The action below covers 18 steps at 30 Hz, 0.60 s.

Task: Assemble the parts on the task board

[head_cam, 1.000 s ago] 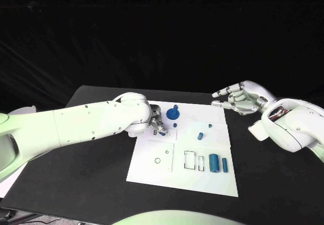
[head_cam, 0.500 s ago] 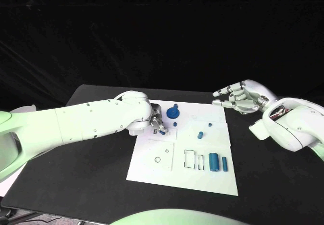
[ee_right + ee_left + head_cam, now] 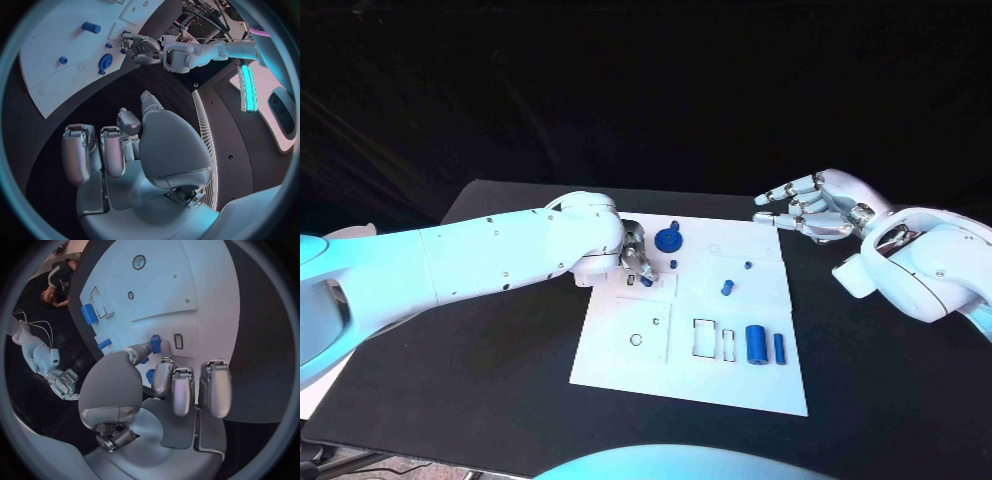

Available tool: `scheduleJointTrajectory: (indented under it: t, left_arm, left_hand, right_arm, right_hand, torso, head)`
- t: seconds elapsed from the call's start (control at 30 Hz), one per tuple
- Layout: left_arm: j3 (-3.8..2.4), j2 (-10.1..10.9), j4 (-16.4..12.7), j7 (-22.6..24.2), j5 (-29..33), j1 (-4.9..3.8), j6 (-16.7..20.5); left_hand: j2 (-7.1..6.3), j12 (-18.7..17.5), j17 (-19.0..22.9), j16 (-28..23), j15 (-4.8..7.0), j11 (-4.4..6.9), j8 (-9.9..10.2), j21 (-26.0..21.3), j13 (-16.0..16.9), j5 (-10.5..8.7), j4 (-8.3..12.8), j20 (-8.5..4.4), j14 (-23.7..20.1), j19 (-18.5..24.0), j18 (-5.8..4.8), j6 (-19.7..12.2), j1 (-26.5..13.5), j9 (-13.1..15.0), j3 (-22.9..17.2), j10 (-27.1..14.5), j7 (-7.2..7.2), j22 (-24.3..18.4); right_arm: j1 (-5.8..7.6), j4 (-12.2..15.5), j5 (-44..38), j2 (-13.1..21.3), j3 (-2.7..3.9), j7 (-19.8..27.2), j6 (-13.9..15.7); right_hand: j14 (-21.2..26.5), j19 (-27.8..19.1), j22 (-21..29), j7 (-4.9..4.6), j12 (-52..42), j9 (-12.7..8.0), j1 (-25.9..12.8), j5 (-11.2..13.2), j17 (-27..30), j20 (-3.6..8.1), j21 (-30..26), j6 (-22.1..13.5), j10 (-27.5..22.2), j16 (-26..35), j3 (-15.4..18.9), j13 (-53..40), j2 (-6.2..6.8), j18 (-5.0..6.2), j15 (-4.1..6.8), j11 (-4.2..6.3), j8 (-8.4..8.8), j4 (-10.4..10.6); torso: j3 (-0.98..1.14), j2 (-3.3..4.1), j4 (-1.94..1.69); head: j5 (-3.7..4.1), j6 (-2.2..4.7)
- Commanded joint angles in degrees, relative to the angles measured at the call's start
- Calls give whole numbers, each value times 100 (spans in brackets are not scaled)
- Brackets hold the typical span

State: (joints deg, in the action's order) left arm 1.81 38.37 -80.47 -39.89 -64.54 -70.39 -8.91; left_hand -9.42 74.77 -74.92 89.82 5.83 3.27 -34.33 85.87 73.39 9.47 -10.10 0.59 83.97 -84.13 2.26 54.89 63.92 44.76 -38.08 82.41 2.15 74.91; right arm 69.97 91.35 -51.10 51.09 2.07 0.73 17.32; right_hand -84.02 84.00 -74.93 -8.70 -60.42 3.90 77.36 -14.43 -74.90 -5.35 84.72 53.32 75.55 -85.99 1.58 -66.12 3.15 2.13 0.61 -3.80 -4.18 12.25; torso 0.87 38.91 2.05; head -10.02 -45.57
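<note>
Head view: left hand (image 3: 630, 262) low over the board (image 3: 646, 365) near its far left corner, pinching a small blue part (image 3: 155, 344) at the fingertips, beside a small rectangular slot (image 3: 178, 341) (seen best from the left wrist). Right hand (image 3: 812, 208) raised off the board's far right corner, over the desk (image 3: 473, 370), fingers curled loosely, holding nothing. Gear (image 3: 669, 240) just beyond the left hand; peg (image 3: 727, 289) mid-board; cylinder (image 3: 756, 344) and thin bar (image 3: 779, 349) toward the near right, beside two outlined slots (image 3: 705, 340).

Likely step: seating the pinched part in its slot. Risks, as a judgement: slight tilt and a jam at the slot's rim; a slip from so light a pinch; knuckles nudging the gear close by.
</note>
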Motion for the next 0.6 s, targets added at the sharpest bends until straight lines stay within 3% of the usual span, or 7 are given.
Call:
scheduleJointTrajectory:
  t: [0.03,0.6]
  left_arm:
    - [26,-29,35,-286,97,31,-234]
    - [25,-84,122,-286,102,29,-411]
  left_hand:
    - [7,43,-1508,18,26,5,39,36,33,16,157,-23,603,-267,-68,245,-115,-11,-102,55,-172,867]
    - [-22,122,-1508,18,42,24,97,72,132,1,79,-37,603,-299,-84,372,-453,-19,217,111,-199,935]
  right_arm:
    - [-3,16,-32,3,0,-10,-64]
    - [-1,45,-39,15,0,21,-83]
  right_hand:
    - [-440,101,-519,0,39,5,12,-31,-826,13,-23,51,2,38,34,10,-45,11,18,24,-9,2]
    - [-440,99,-515,1,42,4,16,-58,-824,14,-25,52,0,41,42,14,-45,12,19,25,-8,0]
  torso:
    - [1,0,-4]
    - [4,2,-10]
  head:
    - [2,-3]
    - [13,-31]
